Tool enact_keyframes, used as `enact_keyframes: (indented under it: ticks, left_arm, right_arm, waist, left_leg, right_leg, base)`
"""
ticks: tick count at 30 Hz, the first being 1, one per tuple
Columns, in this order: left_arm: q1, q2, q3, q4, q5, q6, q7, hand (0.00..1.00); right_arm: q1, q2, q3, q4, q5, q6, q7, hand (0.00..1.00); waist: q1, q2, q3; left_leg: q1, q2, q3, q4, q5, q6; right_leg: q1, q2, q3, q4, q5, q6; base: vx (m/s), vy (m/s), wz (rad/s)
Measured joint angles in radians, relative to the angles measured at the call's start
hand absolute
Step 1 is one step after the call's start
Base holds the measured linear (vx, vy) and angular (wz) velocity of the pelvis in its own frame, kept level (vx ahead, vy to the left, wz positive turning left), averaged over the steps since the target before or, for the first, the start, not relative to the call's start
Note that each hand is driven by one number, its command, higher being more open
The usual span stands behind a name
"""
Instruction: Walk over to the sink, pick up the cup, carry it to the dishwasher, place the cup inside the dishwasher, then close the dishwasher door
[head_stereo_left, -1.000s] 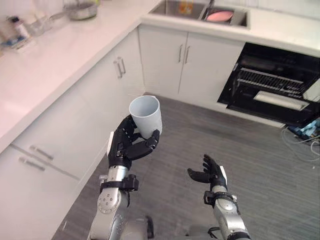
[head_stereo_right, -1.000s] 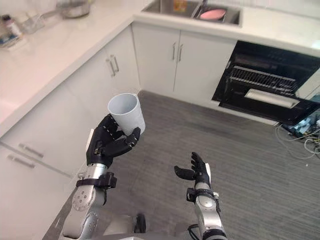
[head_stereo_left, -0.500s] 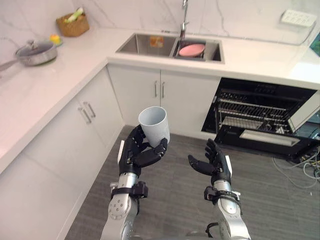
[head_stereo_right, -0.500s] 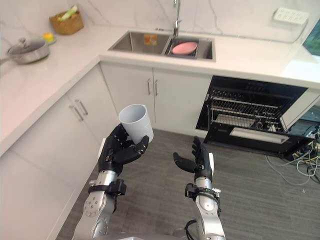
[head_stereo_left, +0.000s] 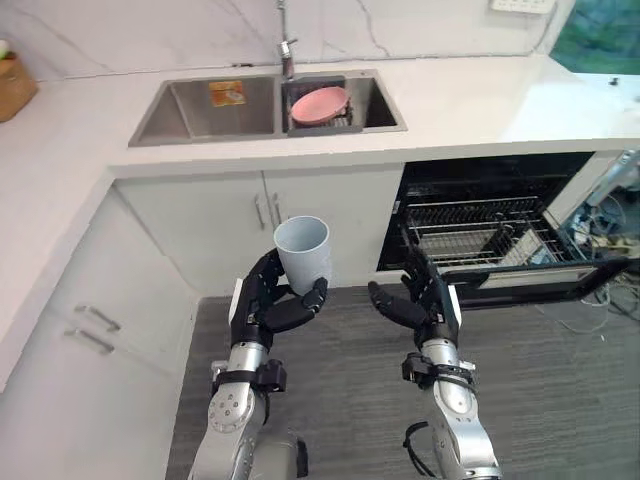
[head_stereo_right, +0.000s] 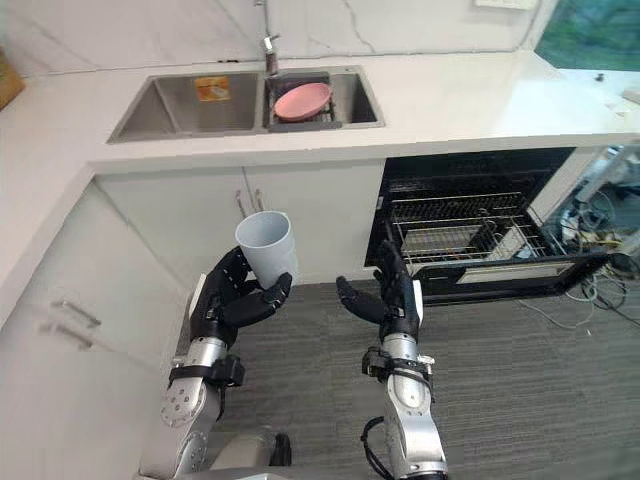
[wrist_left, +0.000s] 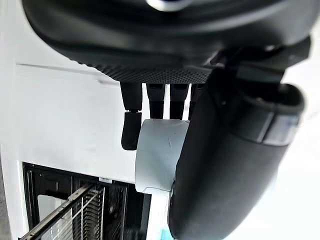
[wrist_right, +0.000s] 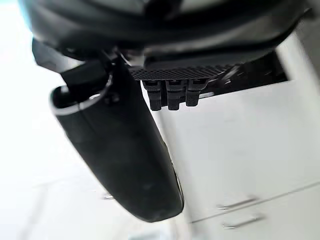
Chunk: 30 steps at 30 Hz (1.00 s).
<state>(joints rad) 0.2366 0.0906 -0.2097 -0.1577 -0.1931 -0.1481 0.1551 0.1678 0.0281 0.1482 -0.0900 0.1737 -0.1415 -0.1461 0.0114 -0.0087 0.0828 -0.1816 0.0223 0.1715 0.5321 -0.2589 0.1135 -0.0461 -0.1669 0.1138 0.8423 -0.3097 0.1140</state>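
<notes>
1. The left hand (head_stereo_left: 268, 302) curls its fingers round the pale grey cup (head_stereo_left: 302, 248) (upright, mouth up), held before the white cabinet doors (head_stereo_left: 205, 225).
2. The right hand (head_stereo_left: 422, 302), fingers loosely spread and empty, hangs near the open dishwasher (head_stereo_left: 470, 180).

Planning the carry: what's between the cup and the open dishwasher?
In the left eye view, just the open right hand, held up between the cup in the left hand and the dishwasher; otherwise bare grey floor.
</notes>
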Motion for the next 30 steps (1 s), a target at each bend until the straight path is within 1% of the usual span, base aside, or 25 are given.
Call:
enact_keyframes:
  ticks: [1, 2, 3, 4, 5, 7, 8, 9, 10, 11, 12, 14, 16, 17, 18, 20, 21, 22, 23, 24, 25, 26, 27, 28, 30]
  left_arm:
    - [0.000, 0.000, 0.001, -0.008, 0.002, -0.001, 0.009, 0.30]
    - [0.000, 0.000, 0.002, -0.014, 0.009, -0.003, 0.017, 0.30]
    - [0.002, 0.003, 0.004, -0.032, 0.020, -0.007, 0.028, 0.30]
    - [0.001, 0.006, 0.004, -0.046, 0.020, -0.023, 0.035, 0.30]
    - [0.001, 0.006, 0.005, -0.047, 0.020, -0.034, 0.037, 0.30]
    - [0.002, 0.006, 0.015, -0.041, 0.021, -0.046, 0.039, 0.30]
    - [0.002, 0.006, 0.026, -0.022, 0.022, -0.048, 0.039, 0.30]
    - [-0.003, 0.004, 0.040, 0.015, 0.029, -0.050, 0.040, 0.30]
    - [-0.001, -0.022, 0.046, 0.068, 0.036, -0.045, 0.040, 0.30]
    - [-0.002, -0.032, 0.053, 0.089, 0.038, -0.041, 0.040, 0.30]
    - [-0.006, -0.055, 0.069, 0.114, 0.038, -0.029, 0.041, 0.30]
    - [0.008, -0.089, 0.085, 0.128, 0.038, -0.008, 0.043, 0.30]
    - [0.025, -0.089, 0.085, 0.107, 0.038, -0.012, 0.040, 0.30]
    - [0.025, -0.089, 0.085, 0.100, 0.038, -0.013, 0.040, 0.30]
    - [0.022, -0.089, 0.086, 0.082, 0.039, -0.018, 0.038, 0.30]
    - [0.017, -0.089, 0.087, 0.081, 0.039, -0.026, 0.037, 0.30]
    - [0.017, -0.088, 0.086, 0.084, 0.039, -0.026, 0.035, 0.30]
    - [0.016, -0.087, 0.083, 0.089, 0.039, -0.026, 0.033, 0.30]
    - [0.015, -0.087, 0.082, 0.092, 0.039, -0.026, 0.032, 0.30]
    - [0.012, -0.086, 0.082, 0.096, 0.039, -0.026, 0.031, 0.30]
    - [-0.003, -0.069, 0.082, 0.110, 0.039, -0.031, 0.032, 0.30]
    - [-0.017, -0.056, 0.081, 0.128, 0.039, -0.031, 0.033, 0.30]
    - [-0.053, -0.022, 0.079, 0.161, 0.040, -0.030, 0.033, 0.30]
    - [-0.064, -0.005, 0.078, 0.172, 0.041, -0.030, 0.035, 0.30]
    - [-0.064, 0.007, 0.078, 0.172, 0.042, -0.030, 0.036, 0.30]
  right_arm:
    - [0.000, 0.001, 0.024, -0.030, 0.000, -0.001, 0.011, 0.90]
    - [0.000, 0.002, 0.035, -0.046, 0.000, -0.004, 0.020, 0.90]
    - [0.000, 0.003, 0.057, -0.072, 0.002, -0.021, 0.034, 0.90]
    - [0.000, 0.006, 0.066, -0.100, 0.003, -0.035, 0.049, 0.90]
    - [-0.001, 0.007, 0.068, -0.109, 0.004, -0.045, 0.057, 0.90]
    - [-0.005, 0.005, 0.074, -0.118, 0.032, -0.070, 0.075, 0.90]
    - [-0.015, -0.001, 0.078, -0.107, 0.040, -0.074, 0.083, 0.90]
    - [-0.022, -0.009, 0.081, -0.081, 0.044, -0.076, 0.087, 0.90]
    - [-0.021, -0.038, 0.079, -0.044, 0.060, -0.071, 0.088, 0.90]
    - [-0.018, -0.048, 0.077, -0.034, 0.067, -0.068, 0.088, 0.90]
    - [-0.006, -0.065, 0.069, -0.031, 0.079, -0.051, 0.088, 0.90]
    - [0.043, -0.073, 0.052, -0.044, 0.088, -0.041, 0.081, 0.90]
    - [0.059, -0.071, 0.056, -0.071, 0.118, -0.041, 0.082, 0.90]
    - [0.063, -0.070, 0.056, -0.089, 0.123, -0.041, 0.083, 0.90]
    - [0.063, -0.069, 0.055, -0.129, 0.146, -0.046, 0.089, 0.90]
    - [0.056, -0.068, 0.053, -0.137, 0.159, -0.059, 0.099, 0.90]
    - [0.055, -0.068, 0.053, -0.135, 0.160, -0.059, 0.103, 0.90]
    - [0.055, -0.069, 0.052, -0.124, 0.163, -0.059, 0.104, 0.90]
    - [0.055, -0.071, 0.051, -0.117, 0.168, -0.059, 0.105, 0.90]
    - [0.055, -0.078, 0.051, -0.109, 0.180, -0.059, 0.106, 0.90]
    - [0.051, -0.087, 0.049, -0.083, 0.187, -0.059, 0.116, 0.90]
    - [0.051, -0.084, 0.049, -0.067, 0.187, -0.057, 0.119, 0.90]
    - [0.051, -0.083, 0.049, -0.049, 0.187, -0.056, 0.127, 0.90]
    - [0.049, -0.085, 0.051, -0.038, 0.187, -0.054, 0.139, 0.90]
    - [0.047, -0.088, 0.052, -0.036, 0.187, -0.046, 0.156, 0.90]
  waist:
    - [0.000, 0.003, 0.002]
    - [-0.001, 0.005, 0.004]
    - [-0.002, 0.009, 0.002]
    - [-0.008, -0.001, -0.003]
    - [-0.010, -0.006, -0.007]
    - [-0.025, -0.014, -0.013]
    - [-0.027, -0.017, -0.017]
    - [-0.043, -0.017, -0.023]
    - [-0.053, 0.025, -0.040]
    - [-0.054, 0.035, -0.045]
    - [-0.055, 0.046, -0.038]
    - [-0.051, 0.048, -0.034]
    - [-0.049, 0.054, -0.036]
    - [-0.048, 0.058, -0.039]
    - [-0.038, 0.063, -0.044]
    - [-0.025, 0.062, -0.044]
    - [-0.025, 0.060, -0.042]
    - [-0.026, 0.058, -0.040]
    - [-0.027, 0.058, -0.041]
    - [-0.028, 0.065, -0.043]
    - [-0.025, 0.056, -0.042]
    - [-0.030, 0.041, -0.045]
    - [-0.043, 0.020, -0.043]
    - [-0.047, 0.012, -0.042]
    - [-0.047, 0.012, -0.042]
  left_leg:
    - [0.070, 0.017, 0.039, -0.027, -0.024, 0.006]
    - [0.101, 0.030, 0.056, -0.037, -0.036, 0.002]
    - [0.144, 0.054, 0.088, -0.052, -0.059, -0.008]
    - [0.173, 0.074, 0.119, -0.062, -0.085, -0.025]
    - [0.186, 0.080, 0.131, -0.069, -0.092, -0.039]
    - [0.222, 0.096, 0.168, -0.093, -0.106, -0.069]
    - [0.251, 0.096, 0.197, -0.116, -0.103, -0.094]
    - [0.276, 0.101, 0.195, -0.121, -0.118, -0.120]
    - [0.289, 0.133, 0.177, -0.126, -0.119, -0.133]
    - [0.289, 0.145, 0.156, -0.120, -0.115, -0.139]
    - [0.278, 0.162, 0.118, -0.054, -0.093, -0.167]
    - [0.189, 0.221, 0.043, 0.264, 0.001, -0.168]
    - [0.141, 0.250, 0.022, 0.393, -0.003, -0.164]
    - [0.113, 0.258, 0.016, 0.420, -0.008, -0.166]
    - [0.043, 0.275, 0.013, 0.413, -0.025, -0.167]
    - [0.001, 0.275, 0.001, 0.332, -0.039, -0.171]
    - [-0.020, 0.255, -0.021, 0.219, -0.041, -0.175]
    - [-0.025, 0.219, -0.060, 0.075, -0.030, -0.176]
    - [-0.022, 0.195, -0.082, -0.008, -0.001, -0.176]
    - [-0.011, 0.165, -0.113, -0.143, 0.097, -0.170]
    - [0.007, 0.139, -0.129, -0.198, 0.173, -0.214]
    - [0.021, 0.120, -0.126, -0.216, 0.177, -0.206]
    - [0.042, 0.094, -0.122, -0.260, 0.193, -0.186]
    - [0.065, 0.077, -0.104, -0.299, 0.206, -0.175]
    - [0.102, 0.058, -0.080, -0.352, 0.220, -0.164]
  right_leg:
    - [-0.054, -0.006, -0.050, 0.090, -0.009, -0.016]
    - [-0.080, -0.005, -0.086, 0.118, -0.015, -0.027]
    - [-0.139, -0.003, -0.160, 0.133, -0.023, -0.041]
    - [-0.191, -0.002, -0.234, 0.104, -0.031, -0.055]
    - [-0.215, -0.001, -0.268, 0.073, -0.035, -0.061]
    - [-0.254, 0.018, -0.352, -0.088, -0.027, -0.076]
    - [-0.259, 0.037, -0.395, -0.230, 0.011, -0.109]
    - [-0.243, 0.078, -0.389, -0.311, 0.125, -0.179]
    - [-0.218, 0.114, -0.399, -0.337, 0.116, -0.189]
    - [-0.211, 0.128, -0.402, -0.345, 0.111, -0.195]
    - [-0.174, 0.148, -0.407, -0.375, 0.104, -0.205]
    - [-0.016, 0.186, -0.398, -0.507, 0.104, -0.206]
    - [0.067, 0.203, -0.380, -0.566, 0.104, -0.206]
    - [0.087, 0.207, -0.373, -0.584, 0.104, -0.206]
    - [0.110, 0.207, -0.345, -0.614, 0.105, -0.206]
    - [0.125, 0.200, -0.312, -0.627, 0.105, -0.205]
    - [0.144, 0.191, -0.294, -0.634, 0.105, -0.204]
    - [0.158, 0.177, -0.281, -0.634, 0.105, -0.202]
    - [0.164, 0.170, -0.275, -0.633, 0.104, -0.192]
    - [0.173, 0.164, -0.263, -0.633, 0.099, -0.166]
    - [0.187, 0.154, -0.230, -0.639, 0.078, -0.120]
    - [0.191, 0.138, -0.223, -0.643, 0.076, -0.116]
    - [0.195, 0.110, -0.216, -0.645, 0.077, -0.114]
    - [0.195, 0.090, -0.198, -0.650, 0.084, -0.103]
    - [0.202, 0.070, -0.177, -0.662, 0.098, -0.081]
  base:
    - [0.24, 0.145, -1.10]
    - [0.21, 0.089, -1.06]
    - [0.18, 0.020, -0.96]
    - [0.17, -0.009, -0.90]
    - [0.25, -0.072, -0.75]
    - [0.26, -0.079, -0.58]
    - [0.27, -0.069, -0.48]
    - [0.57, -0.116, -0.44]
    - [0.48, -0.089, -0.21]
    - [0.59, -0.133, -0.17]
    - [0.47, -0.146, -0.08]
    - [0.49, -0.132, -0.08]
    - [0.32, -0.043, -0.23]
    - [0.35, -0.009, -0.41]
    - [0.39, 0.035, -0.50]
    - [0.28, 0.090, -0.54]
    - [0.23, 0.165, -0.44]
    - [0.22, 0.186, -0.40]
    - [0.20, 0.217, -0.36]
    - [0.20, 0.238, -0.45]
    - [0.21, 0.216, -0.36]
    - [0.20, 0.186, -0.11]
    - [0.17, 0.144, 0.08]
    - [0.14, 0.151, 0.01]
    - [0.10, 0.120, -0.22]
